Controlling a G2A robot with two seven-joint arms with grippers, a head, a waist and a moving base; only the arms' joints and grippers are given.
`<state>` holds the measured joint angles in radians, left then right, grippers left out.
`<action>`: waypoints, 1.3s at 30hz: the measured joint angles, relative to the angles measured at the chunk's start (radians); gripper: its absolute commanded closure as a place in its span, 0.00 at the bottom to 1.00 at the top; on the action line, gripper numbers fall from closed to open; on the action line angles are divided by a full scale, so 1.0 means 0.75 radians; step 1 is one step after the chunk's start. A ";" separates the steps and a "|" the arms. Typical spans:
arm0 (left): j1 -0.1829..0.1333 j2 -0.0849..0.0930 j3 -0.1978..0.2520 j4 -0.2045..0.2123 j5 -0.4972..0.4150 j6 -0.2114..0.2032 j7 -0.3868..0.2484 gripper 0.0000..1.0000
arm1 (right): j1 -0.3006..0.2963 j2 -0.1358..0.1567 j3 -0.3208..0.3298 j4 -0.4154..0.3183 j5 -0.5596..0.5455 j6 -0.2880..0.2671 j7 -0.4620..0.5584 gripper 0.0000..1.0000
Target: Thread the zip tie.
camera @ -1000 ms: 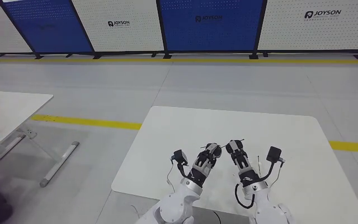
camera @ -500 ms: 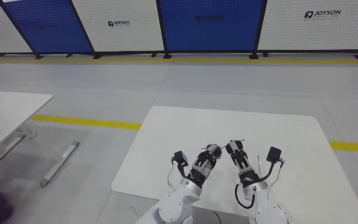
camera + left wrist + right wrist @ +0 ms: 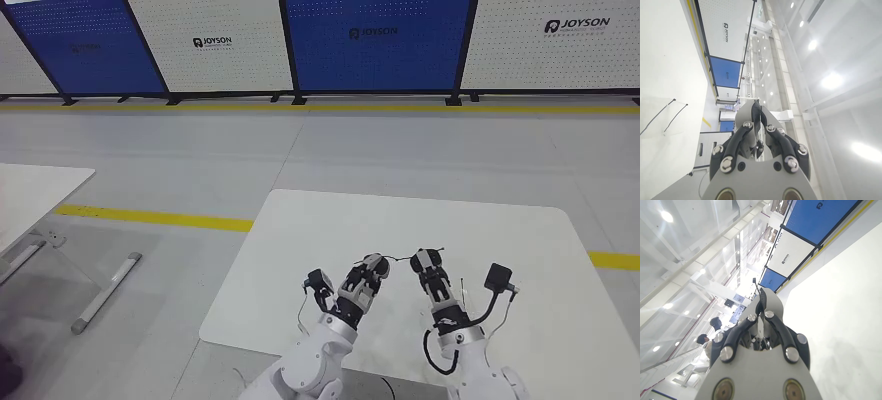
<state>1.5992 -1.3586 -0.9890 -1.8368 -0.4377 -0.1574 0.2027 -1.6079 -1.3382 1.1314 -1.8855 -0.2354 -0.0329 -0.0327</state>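
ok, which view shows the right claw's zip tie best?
Right wrist view: the zip tie sticks out past the right claw, head clear. Top view: just a thin line between the claws. Left wrist view: left claw shut, strap hidden between pads.

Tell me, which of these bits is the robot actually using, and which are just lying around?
In use: zip tie, pinched in the right hand; left hand, shut, nearby.

Lying about: one loose zip tie; a second loose zip tie; side table; wall panels behind.
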 measured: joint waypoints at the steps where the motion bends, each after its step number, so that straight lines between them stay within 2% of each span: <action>1: -0.001 0.000 0.003 0.002 0.009 0.005 -0.002 1.00 | 0.000 0.000 0.001 0.000 0.007 0.000 0.005 1.00; 8: -0.001 -0.002 0.016 0.004 0.077 0.011 0.005 1.00 | 0.005 -0.002 0.004 0.003 0.024 0.008 0.039 1.00; 17: 0.006 -0.004 0.011 -0.002 0.065 0.012 -0.005 1.00 | 0.008 -0.004 0.005 0.011 0.021 0.025 0.048 1.00; 19: 0.007 -0.004 0.010 -0.003 0.066 0.012 -0.005 1.00 | 0.009 -0.004 0.006 0.012 0.018 0.029 0.049 0.95; 24: 0.008 -0.006 0.010 -0.007 0.072 0.011 -0.004 1.00 | 0.007 -0.005 0.007 0.013 0.015 0.034 0.048 0.93; 39: 0.010 -0.010 0.013 -0.007 0.092 0.014 0.002 1.00 | -0.002 -0.006 0.016 0.002 0.006 0.035 0.065 0.75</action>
<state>1.6066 -1.3661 -0.9794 -1.8423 -0.3687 -0.1470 0.2045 -1.6097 -1.3427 1.1433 -1.8843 -0.2309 -0.0067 0.0164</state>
